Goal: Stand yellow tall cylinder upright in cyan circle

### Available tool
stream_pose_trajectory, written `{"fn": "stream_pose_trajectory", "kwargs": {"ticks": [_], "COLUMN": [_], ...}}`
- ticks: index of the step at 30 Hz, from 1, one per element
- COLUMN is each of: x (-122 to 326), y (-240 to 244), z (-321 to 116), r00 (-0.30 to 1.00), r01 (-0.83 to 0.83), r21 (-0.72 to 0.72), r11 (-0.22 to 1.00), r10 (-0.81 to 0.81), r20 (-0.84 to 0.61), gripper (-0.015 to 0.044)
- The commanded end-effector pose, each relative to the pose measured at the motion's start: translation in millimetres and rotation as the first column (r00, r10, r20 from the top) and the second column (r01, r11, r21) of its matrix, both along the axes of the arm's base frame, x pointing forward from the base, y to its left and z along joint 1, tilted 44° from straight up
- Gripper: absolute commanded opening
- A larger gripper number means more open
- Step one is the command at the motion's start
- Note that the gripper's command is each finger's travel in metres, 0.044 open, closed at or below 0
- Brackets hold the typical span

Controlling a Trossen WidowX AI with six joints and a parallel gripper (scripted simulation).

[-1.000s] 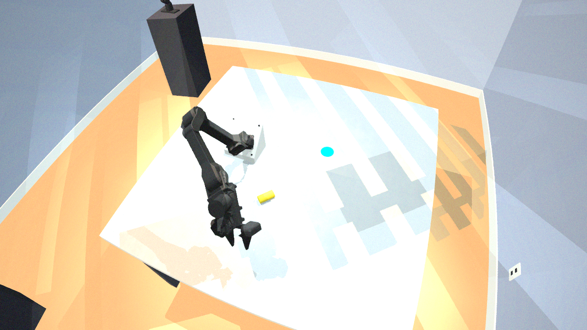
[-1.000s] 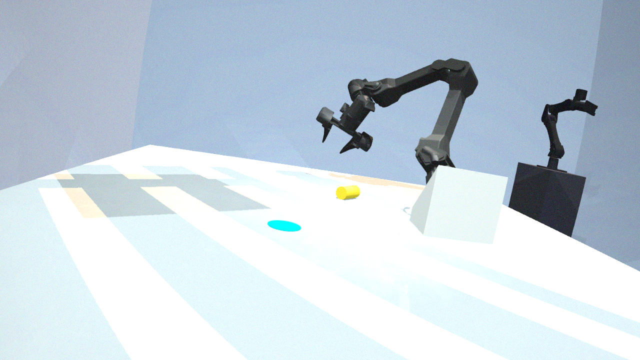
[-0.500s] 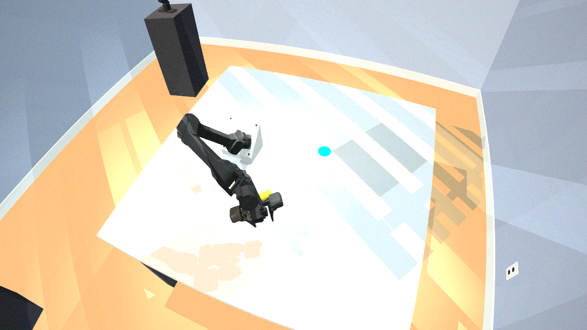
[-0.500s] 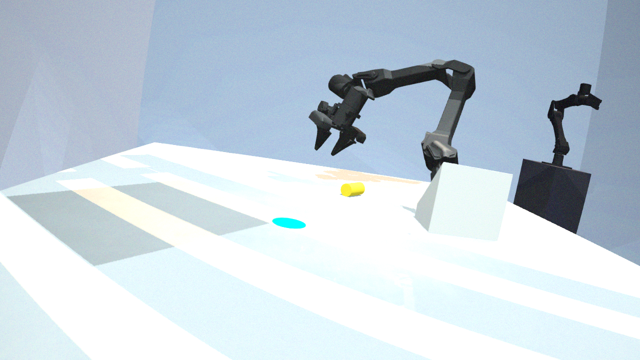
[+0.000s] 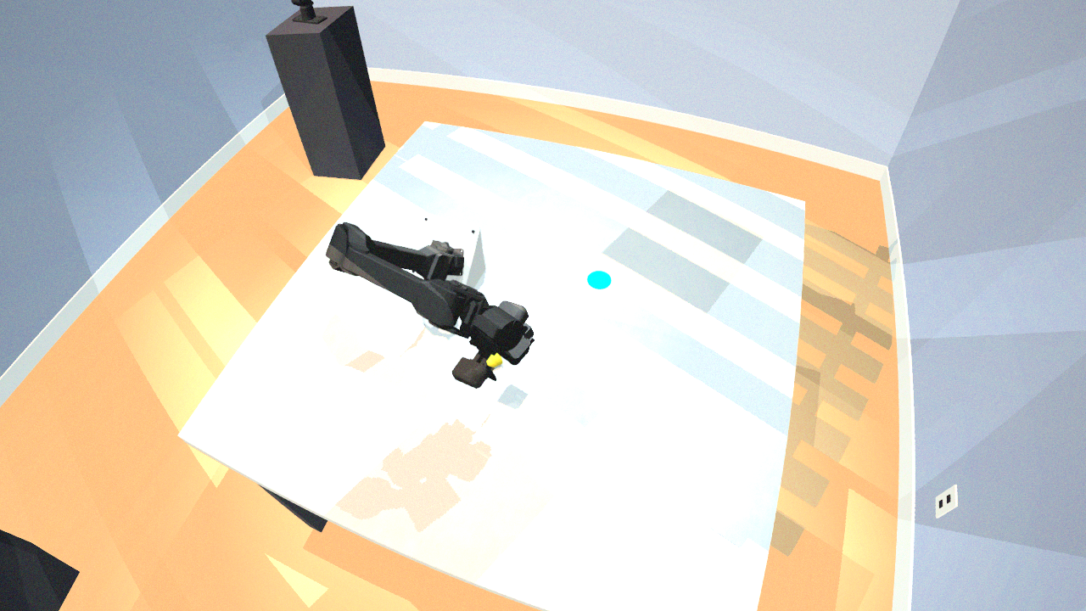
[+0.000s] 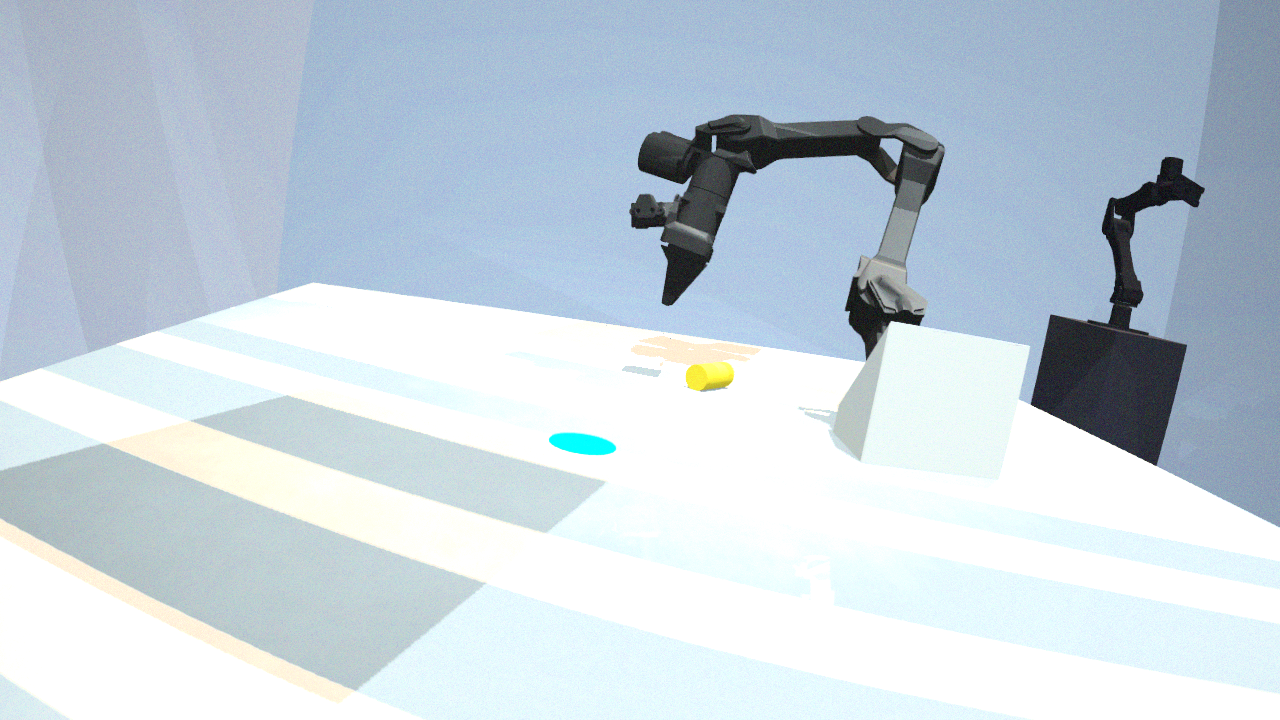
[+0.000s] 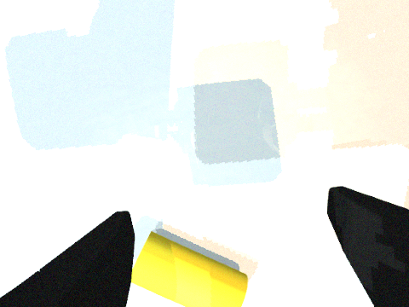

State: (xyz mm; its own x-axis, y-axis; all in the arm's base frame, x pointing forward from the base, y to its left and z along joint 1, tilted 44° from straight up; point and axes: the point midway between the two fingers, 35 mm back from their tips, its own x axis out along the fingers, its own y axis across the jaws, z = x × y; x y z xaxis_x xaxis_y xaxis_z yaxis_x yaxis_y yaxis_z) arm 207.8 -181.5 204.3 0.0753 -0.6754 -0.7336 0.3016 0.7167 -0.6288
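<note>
Your claw [image 5: 503,366] [image 6: 667,301] [image 7: 231,211] is spread with nothing between its fingers, raised above the desk [image 5: 645,486] [image 6: 268,626] [image 7: 298,281]. The yellow cylinder [image 5: 494,361] [image 6: 709,376] [image 7: 192,273] lies on its side, inward from the desk's left edge in the top view. In the wrist view it slants across the finger gap, nearer one finger; descend misaligned and that fingertip could strike it or set it rolling. A skewed grip could spoil the upright stand on the cyan circle [image 5: 599,279] [image 6: 582,443], which lies toward the desk's far right corner. Swing wide of the white block [image 5: 477,258] [image 6: 947,398] by the arm's base; nothing visible stands between cylinder and circle.
</note>
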Motion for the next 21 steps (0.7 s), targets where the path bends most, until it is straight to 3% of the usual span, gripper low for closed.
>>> {"fn": "stream_pose_trajectory", "kwargs": {"ticks": [1,7,14,16,21], "x": [-3.9,-13.9,-28.4,-31.3,-31.6], "y": [17.7,43.4,67.8,71.8,72.2], "z": [-8.8,-17.8,-20.0,-19.5,-19.4], "r00": [0.978,0.849,0.571,0.506,0.497], "r01": [-0.122,-0.306,-0.478,-0.502,-0.505], "r21": [0.023,0.097,0.225,0.253,0.257], "r11": [0.992,0.947,0.849,0.827,0.824], "r10": [0.124,0.317,0.495,0.519,0.521], "r20": [-0.17,-0.422,-0.655,-0.689,-0.693], "gripper": [0.0309,0.0309,0.0309,0.0309,0.0309]}}
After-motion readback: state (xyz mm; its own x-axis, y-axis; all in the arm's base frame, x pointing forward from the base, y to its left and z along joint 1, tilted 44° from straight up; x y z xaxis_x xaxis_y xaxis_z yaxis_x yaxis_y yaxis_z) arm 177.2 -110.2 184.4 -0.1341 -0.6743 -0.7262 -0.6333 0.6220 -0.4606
